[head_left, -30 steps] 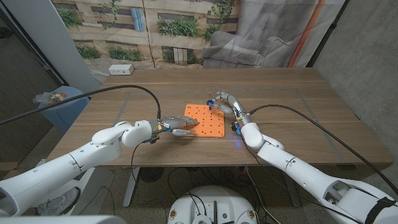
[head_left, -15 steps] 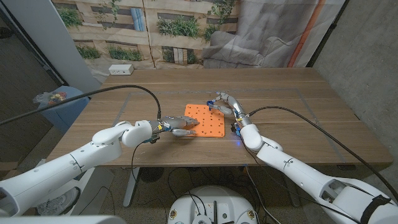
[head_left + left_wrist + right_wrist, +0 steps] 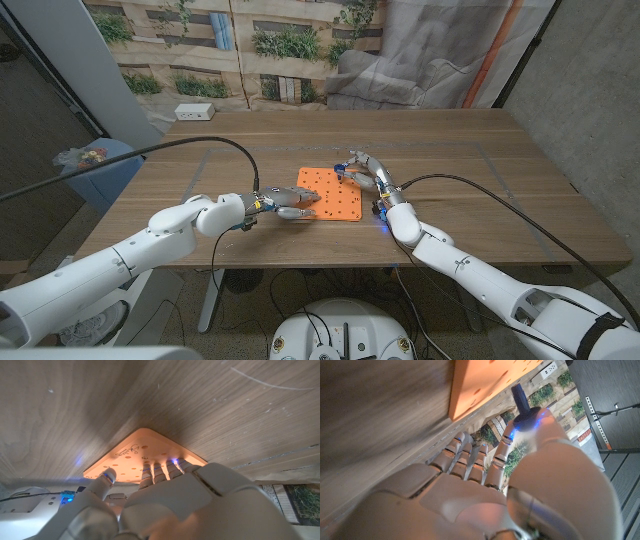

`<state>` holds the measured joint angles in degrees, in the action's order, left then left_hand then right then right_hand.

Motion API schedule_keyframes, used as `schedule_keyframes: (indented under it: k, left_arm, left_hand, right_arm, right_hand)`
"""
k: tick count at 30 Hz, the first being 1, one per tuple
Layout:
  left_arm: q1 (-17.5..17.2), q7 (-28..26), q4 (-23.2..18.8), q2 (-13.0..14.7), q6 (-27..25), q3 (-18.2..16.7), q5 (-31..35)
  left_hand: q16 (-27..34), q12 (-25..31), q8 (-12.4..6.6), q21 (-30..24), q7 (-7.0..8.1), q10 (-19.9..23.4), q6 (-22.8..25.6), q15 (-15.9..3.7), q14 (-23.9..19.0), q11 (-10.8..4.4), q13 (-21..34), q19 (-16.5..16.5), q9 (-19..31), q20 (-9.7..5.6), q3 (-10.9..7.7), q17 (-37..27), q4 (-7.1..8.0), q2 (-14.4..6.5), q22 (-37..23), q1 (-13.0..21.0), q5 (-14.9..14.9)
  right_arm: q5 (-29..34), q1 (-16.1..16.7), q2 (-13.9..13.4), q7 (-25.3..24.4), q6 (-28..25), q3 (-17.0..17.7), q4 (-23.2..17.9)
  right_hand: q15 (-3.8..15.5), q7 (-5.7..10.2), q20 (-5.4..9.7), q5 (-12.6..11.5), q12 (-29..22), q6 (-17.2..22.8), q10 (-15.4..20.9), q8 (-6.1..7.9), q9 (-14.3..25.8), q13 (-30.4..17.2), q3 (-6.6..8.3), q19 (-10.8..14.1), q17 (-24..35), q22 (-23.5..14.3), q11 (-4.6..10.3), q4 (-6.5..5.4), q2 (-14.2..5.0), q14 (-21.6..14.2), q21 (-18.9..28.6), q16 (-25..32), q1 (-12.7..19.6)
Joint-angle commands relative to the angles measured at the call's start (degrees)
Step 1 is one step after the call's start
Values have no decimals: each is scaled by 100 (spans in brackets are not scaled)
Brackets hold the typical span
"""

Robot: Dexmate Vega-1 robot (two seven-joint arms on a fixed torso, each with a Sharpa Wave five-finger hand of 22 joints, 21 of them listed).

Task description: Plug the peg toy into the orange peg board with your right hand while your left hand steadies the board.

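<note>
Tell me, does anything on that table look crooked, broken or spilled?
Nothing stands out. The orange peg board lies flat on the table, with the left robot hand resting on its near left edge. The right robot hand holds a dark peg toy at the board's far right corner.

Script-style marking on orange peg board near its corner, just ahead of my left hand in left wrist view; too small and turned, cannot read it. No other text, number or sign I can read.
</note>
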<state>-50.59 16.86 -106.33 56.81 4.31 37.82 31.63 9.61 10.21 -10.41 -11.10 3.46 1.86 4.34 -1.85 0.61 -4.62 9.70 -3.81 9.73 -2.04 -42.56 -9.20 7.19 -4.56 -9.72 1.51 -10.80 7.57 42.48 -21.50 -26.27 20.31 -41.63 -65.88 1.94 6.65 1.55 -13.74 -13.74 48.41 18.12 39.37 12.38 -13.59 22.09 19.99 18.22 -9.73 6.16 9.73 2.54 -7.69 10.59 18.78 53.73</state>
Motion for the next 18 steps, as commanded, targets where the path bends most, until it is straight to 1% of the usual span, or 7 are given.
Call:
schedule_keyframes:
  k: [1, 18]
  left_arm:
    - [-35, -3, -51, 9, -13, 8, 17]
    - [-131, -54, -136, 37, -90, -19, 21]
  left_hand:
    - [55, 44, -45, -26, -2, 207, 49, -448, -123, 23, 18, 25, 32, -810, -40, -33, -5, -496, -28, 10, 0]
    - [50, 45, -44, -24, -7, 220, 60, -450, -129, 30, 18, 29, 32, -807, -46, -33, -5, -494, -28, 6, 0]
  right_arm:
    - [41, 29, 6, -107, 9, -18, 76]
    - [46, 135, -77, -122, -86, -5, -84]
  right_hand:
    - [368, 527, 28, -42, 14, 532, 41, 46, 95, -13, 18, 20, 18, -15, 47, 17, -170, -7, 39, 37, 247]
    - [379, 513, 40, -47, 28, 571, 27, 74, 108, -18, 12, 22, 50, -17, 53, 17, -153, -6, 49, 56, 306]
